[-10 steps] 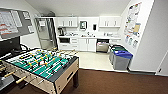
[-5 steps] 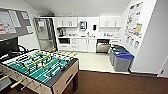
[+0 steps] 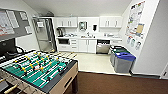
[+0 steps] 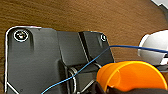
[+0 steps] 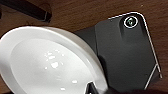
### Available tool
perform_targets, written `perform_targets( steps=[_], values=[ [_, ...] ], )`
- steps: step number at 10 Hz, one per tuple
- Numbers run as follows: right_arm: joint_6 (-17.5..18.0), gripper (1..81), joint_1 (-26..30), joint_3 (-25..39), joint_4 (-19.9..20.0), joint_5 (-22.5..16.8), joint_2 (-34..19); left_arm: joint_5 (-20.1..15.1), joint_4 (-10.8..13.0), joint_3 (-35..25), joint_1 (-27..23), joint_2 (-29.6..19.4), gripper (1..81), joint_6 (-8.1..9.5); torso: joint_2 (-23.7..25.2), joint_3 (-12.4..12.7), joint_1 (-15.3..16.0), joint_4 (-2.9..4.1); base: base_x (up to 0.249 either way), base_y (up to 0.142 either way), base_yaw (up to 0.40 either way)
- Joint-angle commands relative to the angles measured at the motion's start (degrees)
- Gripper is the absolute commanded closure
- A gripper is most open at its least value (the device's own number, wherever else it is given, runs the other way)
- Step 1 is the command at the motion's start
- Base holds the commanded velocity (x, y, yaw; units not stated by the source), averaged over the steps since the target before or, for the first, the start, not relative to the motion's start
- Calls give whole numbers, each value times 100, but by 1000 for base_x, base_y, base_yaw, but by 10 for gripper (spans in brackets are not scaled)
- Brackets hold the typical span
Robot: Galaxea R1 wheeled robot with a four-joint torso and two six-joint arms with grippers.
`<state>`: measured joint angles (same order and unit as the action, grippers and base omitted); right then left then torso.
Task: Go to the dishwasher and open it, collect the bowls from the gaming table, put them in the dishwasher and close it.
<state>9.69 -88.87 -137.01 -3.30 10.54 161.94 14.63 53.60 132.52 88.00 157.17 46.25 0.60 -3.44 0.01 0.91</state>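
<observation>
An orange bowl (image 4: 130,77) hangs over the brown floor in the left wrist view, and my left gripper (image 4: 110,88) is shut on its rim. My right gripper (image 5: 91,88) is shut on the edge of a white bowl (image 5: 50,62), also above the brown floor. The gaming table (image 3: 37,68), with its green field and rods, stands at the lower left of the head view. The dishwasher (image 3: 103,47) sits far off in the white kitchen run, steel-fronted with a dark band at its top. I cannot tell if its door is open.
Grey bins with blue and green lids (image 3: 122,61) stand by the right wall, beside the dishwasher. A steel fridge (image 3: 45,35) is at the back left. Light floor (image 3: 92,62) lies between the brown carpet (image 3: 112,83) and the cabinets.
The whole head view has shifted slightly, so the camera has moved a little. The bins sit a bit lower in the picture. The room's things have not moved.
</observation>
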Motion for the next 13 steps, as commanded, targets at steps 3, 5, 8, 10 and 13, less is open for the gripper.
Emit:
perform_targets(
  steps=[3,5,8,10,13],
  values=[
    [-29,811,216,123,-153,-263,-19,-92,124,-69,-217,-89,811,-46,0,0,-1,0,142,-63,0],
    [-29,811,216,114,-153,-263,-19,-92,124,-69,-217,-89,811,-46,0,0,-1,0,142,-64,0],
    [-29,811,224,106,-153,-263,-19,-92,124,-69,-209,-89,811,-46,0,0,-1,0,142,-64,0],
    [-29,811,233,114,-153,-263,-19,-92,124,-69,-209,-98,811,-46,0,0,-1,0,143,-67,0],
    [-29,811,225,105,-145,-263,-19,-92,124,-69,-209,-89,811,-46,0,0,-1,0,142,-70,0]
  ],
)
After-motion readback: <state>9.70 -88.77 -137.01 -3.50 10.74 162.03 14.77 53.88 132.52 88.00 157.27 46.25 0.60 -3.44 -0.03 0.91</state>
